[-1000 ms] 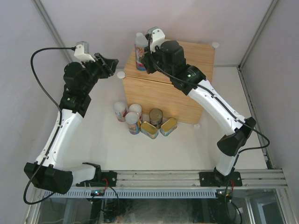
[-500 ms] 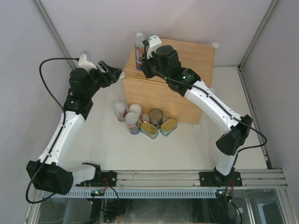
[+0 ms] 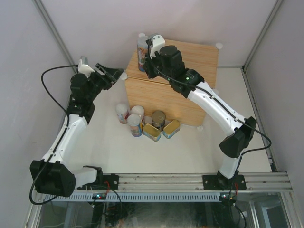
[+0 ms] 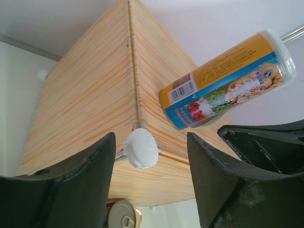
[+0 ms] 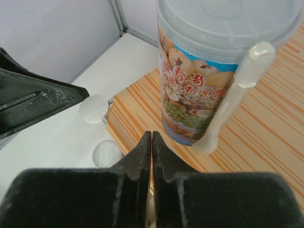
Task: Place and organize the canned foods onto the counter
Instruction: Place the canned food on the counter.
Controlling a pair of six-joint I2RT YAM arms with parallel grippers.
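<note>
One tall white-lidded can stands upright on the far left corner of the wood-grain counter. My right gripper is shut and empty, its tips just in front of that can above the counter top. My left gripper hangs open and empty by the counter's near left corner connector. On the table in front of the counter stand three white-lidded cans, a dark can and two gold tins.
The counter's front face rises right behind the group of cans. White connectors stick out at its corners. Grey walls close in on the left, back and right. The arm bases stand on the rail at the near edge.
My left gripper has swung closer to the counter's corner connector and its jaws have widened. The right gripper has shifted slightly beside the can and stays shut.
</note>
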